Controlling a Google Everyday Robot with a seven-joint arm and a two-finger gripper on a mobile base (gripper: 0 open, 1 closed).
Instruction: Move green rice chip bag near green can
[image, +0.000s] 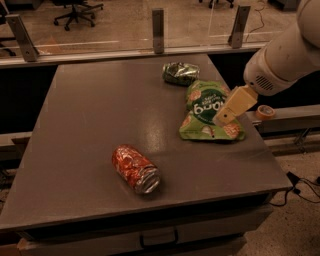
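Observation:
The green rice chip bag (205, 109) lies flat on the dark table (95, 100) at the right, its top edge close to the green can (180, 73), which lies on its side just behind it. My gripper (226, 117), with tan tips on a white arm, hangs over the bag's right side, low above it. The bag's right middle is hidden behind the gripper.
A dented red-orange can (136, 168) lies on its side at the table's front middle. A glass barrier with posts (158, 30) runs along the far edge. A small roll of tape (265, 112) sits on a ledge right of the table.

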